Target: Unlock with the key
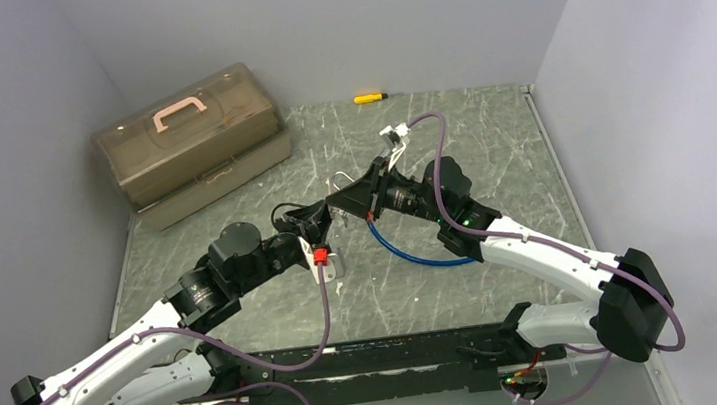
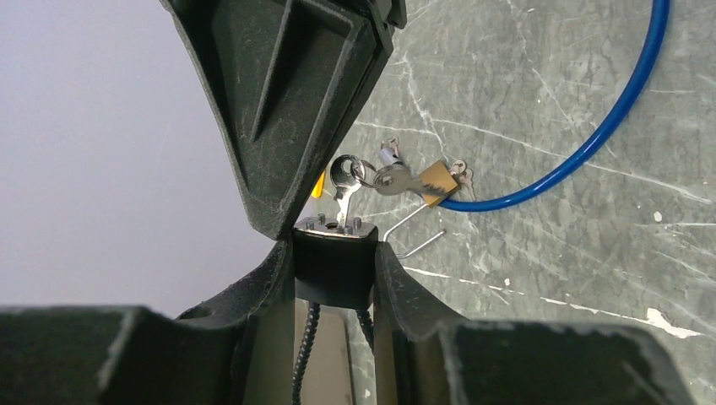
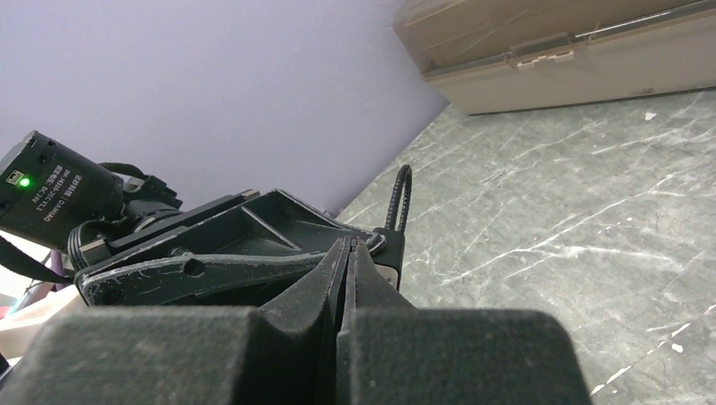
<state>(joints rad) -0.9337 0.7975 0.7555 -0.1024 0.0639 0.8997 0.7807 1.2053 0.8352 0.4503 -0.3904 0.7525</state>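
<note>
In the left wrist view my left gripper [image 2: 335, 245] is shut on a black padlock [image 2: 335, 272] with a silver top face and a braided cable shackle. A silver key [image 2: 344, 201] stands in its keyhole. My right gripper [image 3: 350, 246] is shut on nothing, beside the key; its black fingers [image 2: 287, 110] come down from above. In the right wrist view the padlock [image 3: 391, 253] and its cable loop [image 3: 404, 192] sit just behind the shut tips. In the top view both grippers, left [image 1: 322, 224] and right [image 1: 347, 201], meet at mid table.
The key ring carries another key; a small brass padlock [image 2: 435, 181] lies on the table by a blue cable [image 2: 591, 143], also in the top view [image 1: 420, 253]. A tan toolbox [image 1: 193, 144] stands back left. A yellow screwdriver [image 1: 371, 97] lies by the back wall.
</note>
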